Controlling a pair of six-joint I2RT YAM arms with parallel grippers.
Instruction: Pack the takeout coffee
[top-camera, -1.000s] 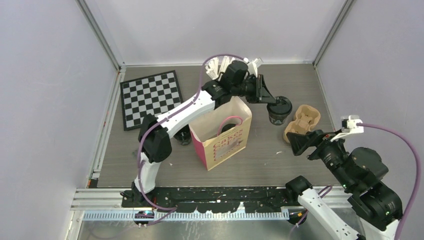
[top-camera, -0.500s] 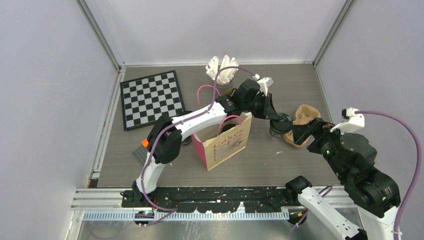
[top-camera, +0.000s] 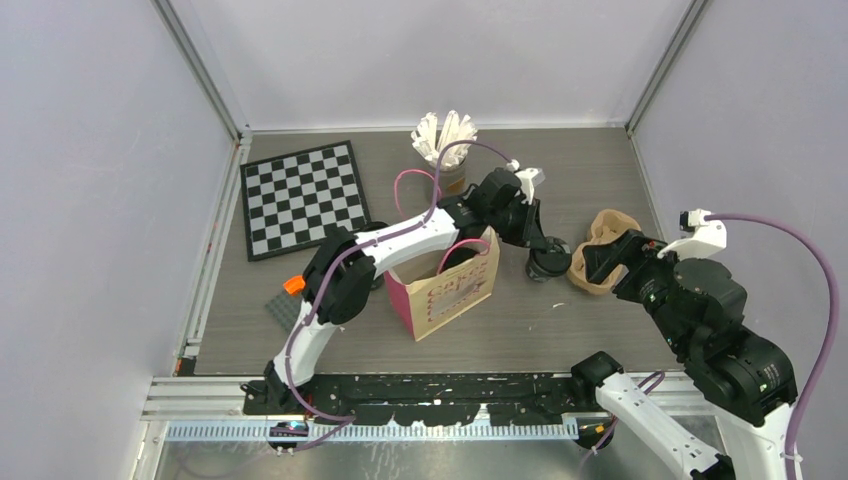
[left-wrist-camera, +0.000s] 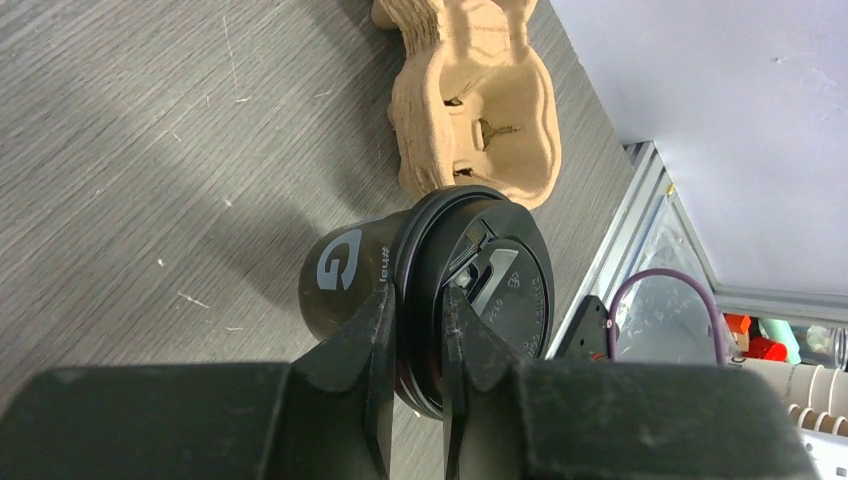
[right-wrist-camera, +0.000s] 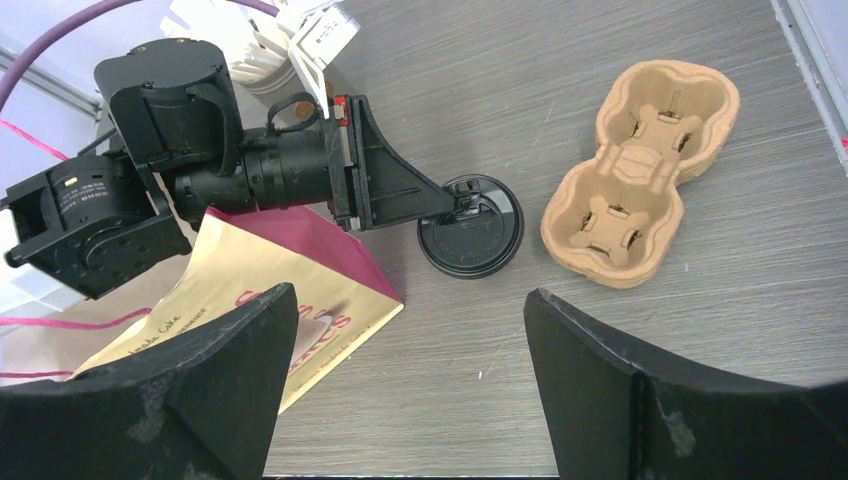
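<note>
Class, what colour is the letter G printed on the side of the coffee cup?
Pale grey, on the black coffee cup; the left wrist view shows it best.

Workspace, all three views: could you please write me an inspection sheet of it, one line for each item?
Surface: grey wood-grain table, lightly scratched, no spill seen.
Job's things: one black lidded coffee cup outside the bag, beside the pulp carrier, whose sockets are empty.
Clutter: pink paper bag upright and open; chessboard; cup of white sticks; small orange piece.
Grippers: left gripper shut on the cup's lid rim; right gripper open, holding nothing.
Cables: purple cable along each arm, no snag seen.
Surroundings: pale walls, metal frame posts.
</note>
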